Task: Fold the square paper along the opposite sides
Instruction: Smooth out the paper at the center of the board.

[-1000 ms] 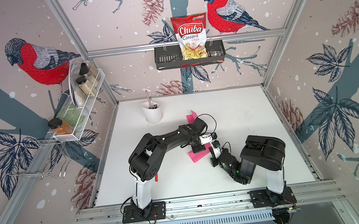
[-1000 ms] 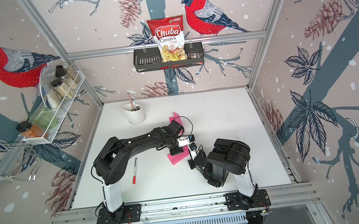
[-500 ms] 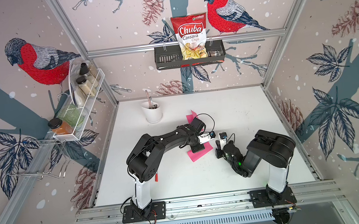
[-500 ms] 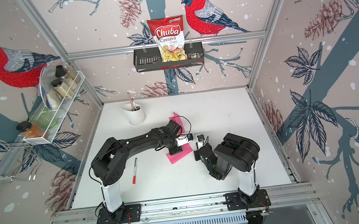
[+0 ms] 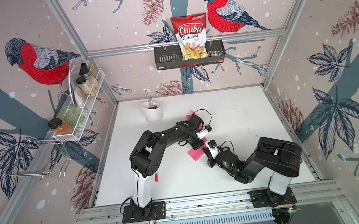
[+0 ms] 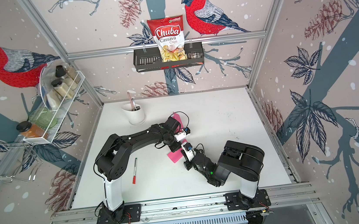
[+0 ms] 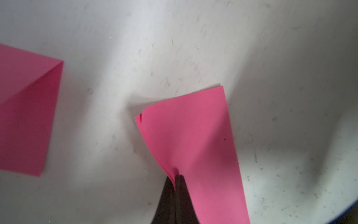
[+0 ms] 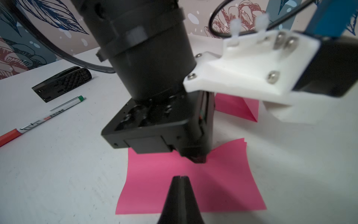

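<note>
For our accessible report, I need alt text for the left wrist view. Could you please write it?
The shut left gripper pinches the edge of a folded pink paper on a scuffed white table. A second pink paper, with a diagonal crease, lies apart from it.

Paper [image 6: 174, 158] mid worktop [image 6: 220, 117]; 2nd sheet [image 6: 178, 119] behind it, cup [image 6: 137, 117] behind-left, pen [image 6: 134, 170] left-front.
</note>
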